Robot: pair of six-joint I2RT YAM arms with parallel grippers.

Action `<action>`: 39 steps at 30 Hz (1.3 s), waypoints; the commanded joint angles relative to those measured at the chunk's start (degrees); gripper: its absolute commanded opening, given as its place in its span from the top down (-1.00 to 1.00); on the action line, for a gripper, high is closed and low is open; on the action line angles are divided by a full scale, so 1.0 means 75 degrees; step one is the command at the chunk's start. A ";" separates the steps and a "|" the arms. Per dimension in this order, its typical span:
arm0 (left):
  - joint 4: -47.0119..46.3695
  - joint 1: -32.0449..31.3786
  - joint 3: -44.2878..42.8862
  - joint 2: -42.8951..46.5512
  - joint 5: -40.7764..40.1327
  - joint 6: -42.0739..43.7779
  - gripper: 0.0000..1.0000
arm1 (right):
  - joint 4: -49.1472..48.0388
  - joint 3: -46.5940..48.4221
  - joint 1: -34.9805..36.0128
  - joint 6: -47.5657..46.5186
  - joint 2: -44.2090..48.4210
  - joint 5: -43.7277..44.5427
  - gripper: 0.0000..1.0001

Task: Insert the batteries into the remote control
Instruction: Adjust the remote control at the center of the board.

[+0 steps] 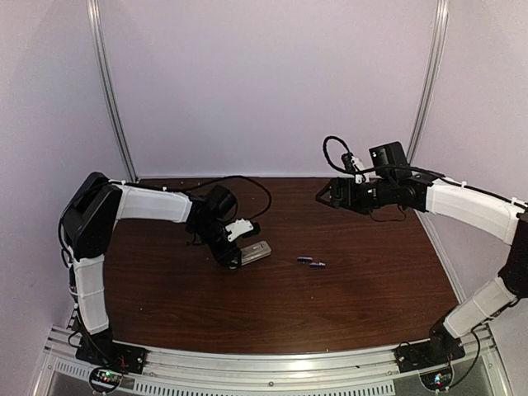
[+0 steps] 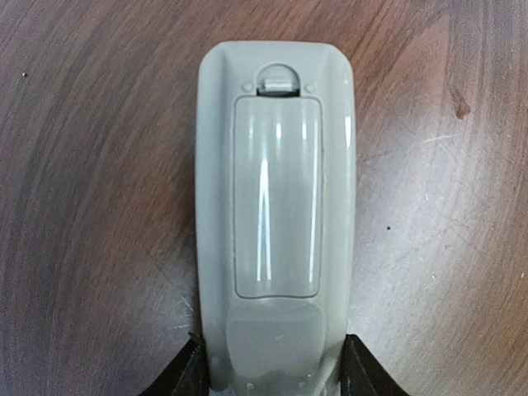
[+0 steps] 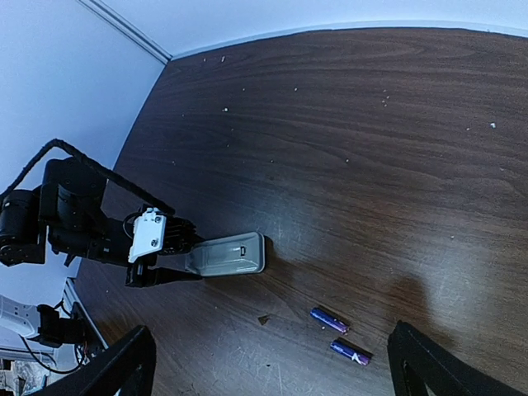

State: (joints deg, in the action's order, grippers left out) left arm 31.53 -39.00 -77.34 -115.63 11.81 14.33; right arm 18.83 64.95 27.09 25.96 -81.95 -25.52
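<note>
Worktop carries the remote control, lying back-up left of centre with its battery cover fitted and its near end clamped between the left fingers. The right fingers stand spread wide, holding nothing, above the far right area. The batteries lie close together near centre, apart from the remote control.

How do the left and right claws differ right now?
The left claw is down at the table, fingers against both sides of the remote control. The right claw hangs above the table, holding nothing. The left jaws are closed on the remote control; the right jaws stand wide open. Shared: neither touches the batteries.
</note>
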 commanded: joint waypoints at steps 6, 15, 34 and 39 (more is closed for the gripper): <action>-0.0716 -0.0068 0.0437 0.0169 0.0371 -0.0512 0.46 | 0.0805 0.1670 0.0771 0.0288 -0.1899 -0.0272 -0.99; -0.2154 -0.0682 0.1332 0.0607 0.0232 -0.0900 0.84 | 0.0733 0.2352 0.1030 0.0609 -0.2850 -0.1013 -0.98; -0.4612 -0.0940 0.2704 0.0738 -0.0098 -0.1751 0.10 | 0.0494 0.1842 0.1029 0.0816 -0.3303 -0.1648 -0.91; -0.5298 -0.0940 0.3281 0.0930 -0.0005 -0.1807 -0.16 | 0.0970 0.2090 0.0996 0.0492 -0.3432 -0.1462 -0.90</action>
State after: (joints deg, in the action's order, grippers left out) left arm -4.86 -45.76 -56.16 -109.12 12.16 1.80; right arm 22.98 79.18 34.74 31.99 -107.26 -37.43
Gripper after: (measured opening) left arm 0.542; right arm 0.953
